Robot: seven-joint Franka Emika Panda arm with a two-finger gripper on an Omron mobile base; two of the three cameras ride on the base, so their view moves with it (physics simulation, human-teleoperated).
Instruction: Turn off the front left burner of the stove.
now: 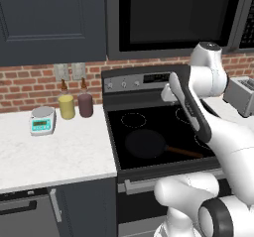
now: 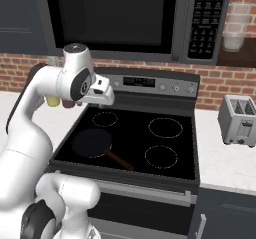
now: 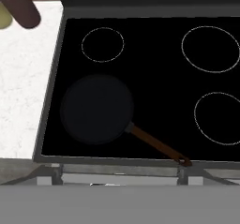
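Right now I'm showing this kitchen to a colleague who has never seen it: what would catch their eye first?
The white arm, arched over the black stove, its hand hanging above the cooktop. Next the dark skillet sitting on the front left zone, its brown handle angled toward the front edge; the other three rings are bare. Then the microwave above the stove and the toaster on the counter to its right.
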